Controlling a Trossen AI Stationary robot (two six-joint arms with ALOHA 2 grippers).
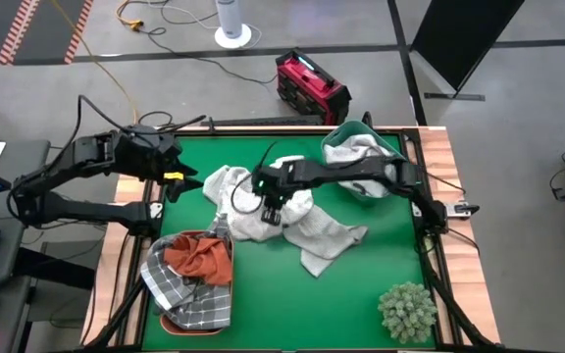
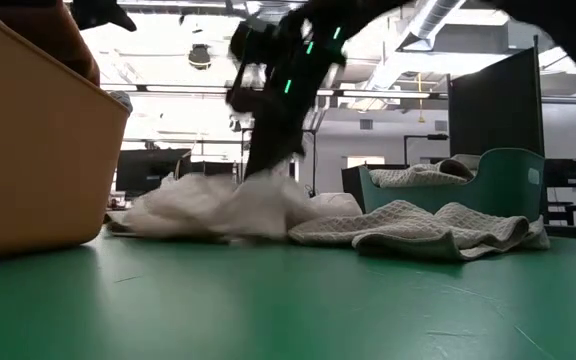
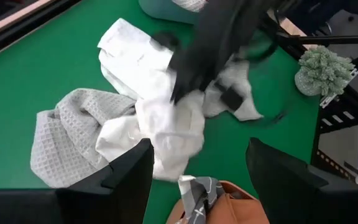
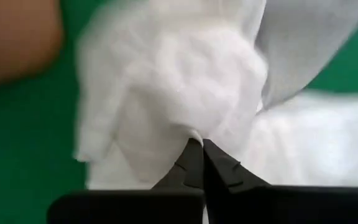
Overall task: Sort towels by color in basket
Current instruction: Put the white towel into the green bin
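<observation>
Right gripper (image 4: 199,144) down on the pile at mid-table, fingers pinched together with a fold of white towel (image 4: 185,81) caught at the tips. From overhead the same gripper (image 1: 271,209) sits on the middle of the white heap (image 1: 263,201), arm reaching in from the teal basket's side.

Pile, taking the white towel as landmark: a plain grey waffle-weave towel (image 1: 327,238) lies touching it on the side toward the plant ball, spread flat on the green mat (image 1: 292,304). Another grey waffle-weave towel bunches toward the left arm. In the low view the white heap (image 2: 208,210) and the grey towel (image 2: 418,228) lie side by side, touching.

Teal basket (image 1: 385,188) beyond the pile, toward the far right corner; pale grey-white towel (image 1: 356,149) inside it, draped over the rim.

Tan basket (image 1: 170,322) on the other side of the pile, near left; holds a rust-orange towel (image 1: 201,257) and a grey checked towel (image 1: 189,294).

Left gripper (image 1: 177,175) hovers off the pile's left edge, fingers (image 3: 129,171) spread wide, nothing between them.

Spiky green plant ball (image 1: 407,311) well apart from the pile, near right corner.
</observation>
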